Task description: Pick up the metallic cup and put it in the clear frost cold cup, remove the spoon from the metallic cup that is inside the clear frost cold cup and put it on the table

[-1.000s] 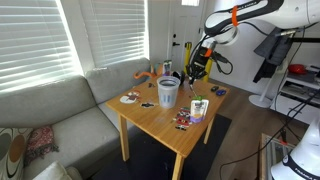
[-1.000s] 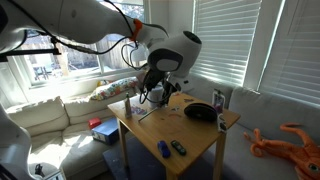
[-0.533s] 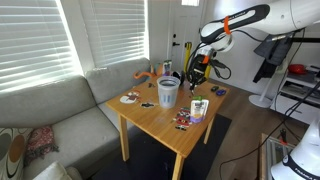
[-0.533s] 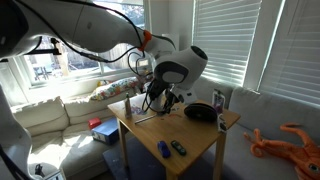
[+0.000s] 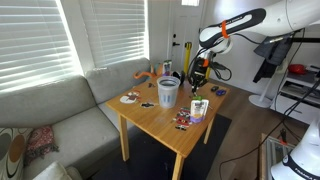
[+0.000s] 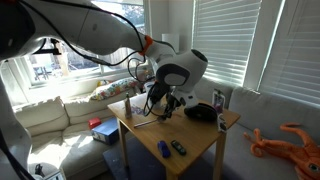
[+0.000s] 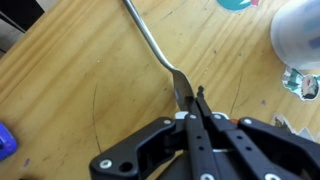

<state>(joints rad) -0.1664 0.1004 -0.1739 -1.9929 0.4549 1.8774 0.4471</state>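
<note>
The gripper (image 7: pixel 196 100) pinches the spoon (image 7: pixel 150 40) by one end, its handle reaching ahead over the table (image 7: pixel 60 90). The clear frost cold cup (image 5: pixel 167 95) stands just beside the gripper, with the metallic cup (image 5: pixel 167 83) seemingly inside.

The clear frost cold cup (image 5: pixel 168 95), a tall frosted tumbler, stands upright near the middle of the light-wood table (image 5: pixel 160 122); the metallic cup (image 5: pixel 167 83) shows only as a dark rim in its mouth. The spoon (image 7: pixel 150 40), thin and metal, slants over the tabletop, one end pinched in the gripper (image 7: pixel 197 100)
</note>
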